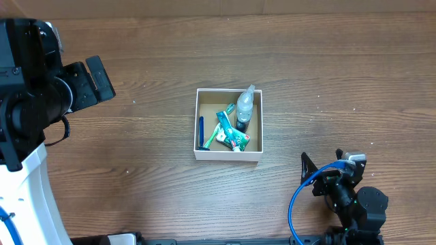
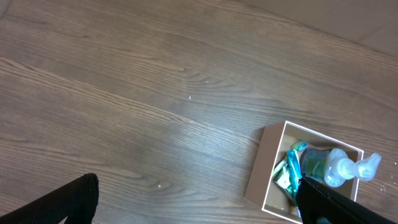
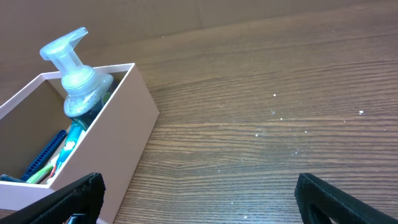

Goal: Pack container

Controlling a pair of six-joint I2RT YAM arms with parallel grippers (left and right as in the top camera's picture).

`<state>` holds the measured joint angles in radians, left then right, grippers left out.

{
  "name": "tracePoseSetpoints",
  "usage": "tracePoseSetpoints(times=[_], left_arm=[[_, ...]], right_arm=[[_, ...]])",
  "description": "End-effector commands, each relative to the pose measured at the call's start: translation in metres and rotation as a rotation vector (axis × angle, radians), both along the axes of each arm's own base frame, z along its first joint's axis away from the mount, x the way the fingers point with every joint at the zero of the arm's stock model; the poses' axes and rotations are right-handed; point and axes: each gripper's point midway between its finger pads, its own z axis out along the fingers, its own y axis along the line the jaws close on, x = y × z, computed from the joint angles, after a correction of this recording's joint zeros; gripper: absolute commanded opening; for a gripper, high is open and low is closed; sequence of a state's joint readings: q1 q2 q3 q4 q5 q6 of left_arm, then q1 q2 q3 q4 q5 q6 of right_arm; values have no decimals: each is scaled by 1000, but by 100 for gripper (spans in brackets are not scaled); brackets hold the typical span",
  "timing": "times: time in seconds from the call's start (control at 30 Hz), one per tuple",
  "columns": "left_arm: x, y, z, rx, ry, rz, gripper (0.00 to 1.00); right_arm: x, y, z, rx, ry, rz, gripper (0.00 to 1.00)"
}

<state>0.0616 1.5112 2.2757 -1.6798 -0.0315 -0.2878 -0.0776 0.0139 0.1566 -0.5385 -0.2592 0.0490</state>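
The container (image 1: 227, 154) is a shallow square box with white walls and a brown inside, at the table's middle. It holds a clear pump bottle (image 1: 245, 105), a blue toothbrush (image 1: 201, 132) and green-and-white tubes (image 1: 230, 133). It also shows in the left wrist view (image 2: 258, 171) and in the right wrist view (image 3: 118, 130). My left gripper (image 2: 199, 208) is open and empty, far left of the box. My right gripper (image 3: 199, 199) is open and empty over bare wood near the front right.
The left arm's black and white body (image 1: 27, 102) fills the left edge. The right arm (image 1: 347, 194) with a blue cable (image 1: 294, 204) sits at the front right. The wooden table (image 1: 136, 54) surrounds the box.
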Motion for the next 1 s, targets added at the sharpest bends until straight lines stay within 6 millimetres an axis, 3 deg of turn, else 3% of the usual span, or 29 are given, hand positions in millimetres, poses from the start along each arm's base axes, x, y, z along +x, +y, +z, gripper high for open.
tracePoseSetpoints(times=[0.0,0.2,0.3,0.47,0.63,0.73,0.97], left_arm=[[0,2,0,11,0,-1,100],[-4,-2,4,9,-13,-14,100],[-7,18,2,196,27,-77,100],[-14,18,2,220,26,-96,100],[22,-3,-7,150,-248,-162,100],[16,-5,-42,154,-319,-170,100],[-36,-16,-180,137,-384,-199,100]], right_arm=[[0,3,0,6,-9,15,100],[0,3,0,6,-9,15,100],[0,3,0,6,-9,15,100],[0,3,0,6,-9,15,100],[0,3,0,6,-9,15,100],[0,3,0,6,-9,15,100],[0,3,0,6,-9,15,100]])
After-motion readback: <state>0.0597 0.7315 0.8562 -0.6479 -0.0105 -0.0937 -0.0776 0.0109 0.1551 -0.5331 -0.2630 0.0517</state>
